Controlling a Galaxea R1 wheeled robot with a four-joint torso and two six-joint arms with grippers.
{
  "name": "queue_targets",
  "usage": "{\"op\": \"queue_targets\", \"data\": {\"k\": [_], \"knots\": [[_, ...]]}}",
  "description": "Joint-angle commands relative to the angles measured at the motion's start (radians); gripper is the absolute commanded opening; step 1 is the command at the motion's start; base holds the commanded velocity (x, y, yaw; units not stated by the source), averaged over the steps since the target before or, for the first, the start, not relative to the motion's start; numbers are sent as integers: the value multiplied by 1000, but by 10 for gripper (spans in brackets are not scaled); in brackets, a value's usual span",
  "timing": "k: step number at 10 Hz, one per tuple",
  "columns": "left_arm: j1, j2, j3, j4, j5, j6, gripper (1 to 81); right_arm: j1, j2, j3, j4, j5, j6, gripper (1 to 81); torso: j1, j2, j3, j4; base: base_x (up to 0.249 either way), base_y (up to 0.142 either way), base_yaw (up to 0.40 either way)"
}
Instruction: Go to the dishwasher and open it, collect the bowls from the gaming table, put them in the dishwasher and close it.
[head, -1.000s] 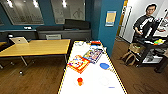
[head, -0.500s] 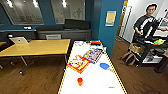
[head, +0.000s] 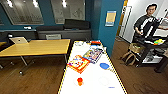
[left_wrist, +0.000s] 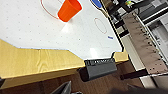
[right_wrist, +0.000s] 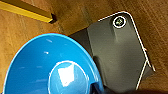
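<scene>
On your right wrist camera, look past the tool to the robot's wide plate (right_wrist: 117, 55). It is dark grey and matt, with a rounded corner and a thin pale line along its edge. In that corner sits a round fitting (right_wrist: 119, 21), a pale ring around a dark, slightly greenish centre.

On your left wrist camera, just ahead of the tool, you get a boxy dark grey block (left_wrist: 100, 68) with a finely ribbed strip along one long edge. Closer to the lens there is a dark angular piece (left_wrist: 61, 88), too blurred to read any detail.
</scene>
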Motion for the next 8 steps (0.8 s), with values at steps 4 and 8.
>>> {"op": "queue_targets", "data": {"k": [4, 8], "knots": [[-368, -16, -29, -123, 240, -58, 811, 58, -21, 13, -21, -45, 0, 10, 0, 0, 0, 0, 0, 0, 0], [-425, 36, -121, -124, 286, -80, 811, 69, -13, 15, -20, -55, 0, 10, 0, 0, 0, 0, 0, 0, 0]]}}
